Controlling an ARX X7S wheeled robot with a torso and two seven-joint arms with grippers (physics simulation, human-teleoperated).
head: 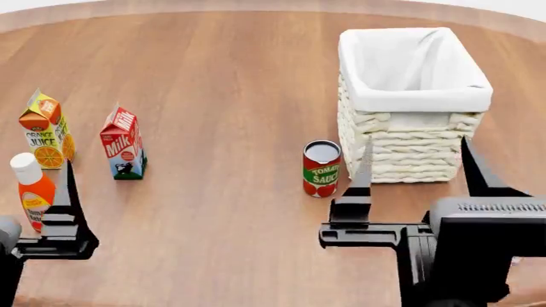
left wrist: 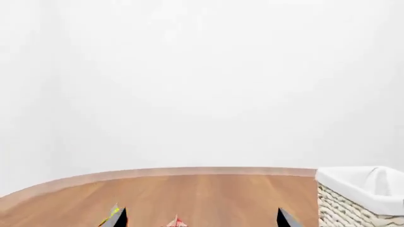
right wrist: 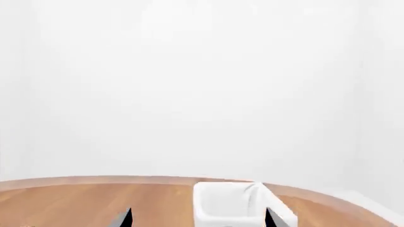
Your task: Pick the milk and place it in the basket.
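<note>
From up on the head camera I have the milk (head: 124,143) standing upright on the wooden table (head: 230,83), well to the left of the basket (head: 413,105) — free, nothing touching it. Just left of the milk stands the orange juice carton (head: 45,130), and nearer to me than that carton is an orange bottle with a white cap (head: 32,190). A tomato sauce can (head: 323,168) sits upright just beside the basket, off its near left corner.

My right gripper (head: 416,167) hovers on the near side of the basket, fingers spread wide with nothing between them. My left gripper (head: 51,211) hangs close to the orange bottle, nearer to me than the milk; only one finger shows there, but the left wrist camera shows its two tips (left wrist: 117,218) well apart — the milk's red peak (left wrist: 177,221) just peeks up between them.
</note>
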